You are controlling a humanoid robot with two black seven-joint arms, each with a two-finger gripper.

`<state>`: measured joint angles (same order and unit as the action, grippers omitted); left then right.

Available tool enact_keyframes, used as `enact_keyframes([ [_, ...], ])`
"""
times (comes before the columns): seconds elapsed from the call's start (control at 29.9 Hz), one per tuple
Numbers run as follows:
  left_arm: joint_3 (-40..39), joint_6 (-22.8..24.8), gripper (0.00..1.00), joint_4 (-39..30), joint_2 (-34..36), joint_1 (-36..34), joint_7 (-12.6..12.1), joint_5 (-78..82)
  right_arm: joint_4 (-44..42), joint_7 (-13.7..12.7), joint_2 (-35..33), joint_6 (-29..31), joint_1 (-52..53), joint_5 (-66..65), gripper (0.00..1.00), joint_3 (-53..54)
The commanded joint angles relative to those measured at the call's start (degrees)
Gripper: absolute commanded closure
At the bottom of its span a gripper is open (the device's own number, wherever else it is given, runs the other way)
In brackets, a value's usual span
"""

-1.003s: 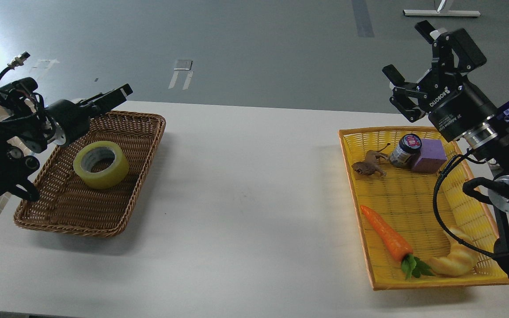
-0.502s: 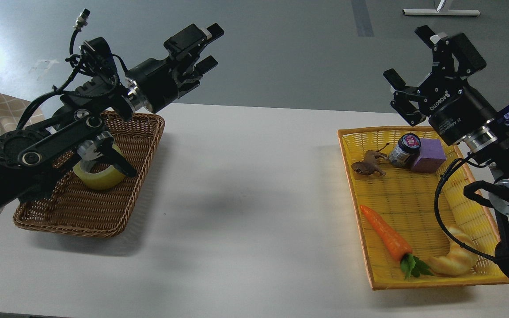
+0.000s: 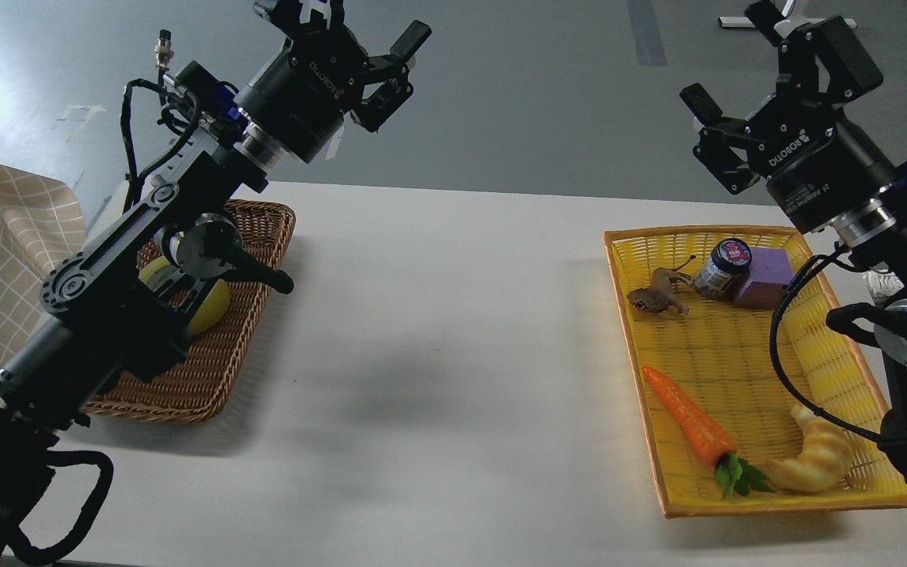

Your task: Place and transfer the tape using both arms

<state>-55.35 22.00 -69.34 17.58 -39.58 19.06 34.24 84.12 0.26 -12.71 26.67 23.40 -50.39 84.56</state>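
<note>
The wide roll of translucent yellow packing tape lies in the brown wicker basket at the tabletop's left edge, half hidden by an arm. Both the left gripper and right gripper hang released, empty. The roll looks light, stiff and slick; pinching its wall through the core seems safest.

tape mostly behind left arm
</note>
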Motion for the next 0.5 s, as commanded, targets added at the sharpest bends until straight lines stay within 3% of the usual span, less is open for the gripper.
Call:
enact_keyframes([
  [0.0,-1.1,0.3,0.02,0.0,-1.0,1.1,-0.8,-0.5,0.4,0.0,0.1,0.0,0.2,0.0,0.00,-0.1],
  [0.07,-1.6,0.5,0.02,0.0,-1.0,1.5,-2.4,-1.1,0.5,0.0,0.0,0.0,0.3,0.0,0.00,-0.1],
  [0.13,-2.8,2.0,0.02,0.0,-1.2,1.8,-7.4,-3.7,0.5,0.0,0.0,-0.1,0.3,-0.1,0.00,0.0],
  [0.2,-3.8,2.7,0.02,0.3,-1.9,1.8,-9.7,-6.3,0.5,0.0,0.0,-0.2,0.4,-0.1,0.00,-0.1],
  [0.47,-8.1,3.3,0.02,0.2,-7.1,5.9,-10.3,-7.4,2.1,0.1,-0.3,-0.1,0.0,-0.1,0.00,0.0],
])
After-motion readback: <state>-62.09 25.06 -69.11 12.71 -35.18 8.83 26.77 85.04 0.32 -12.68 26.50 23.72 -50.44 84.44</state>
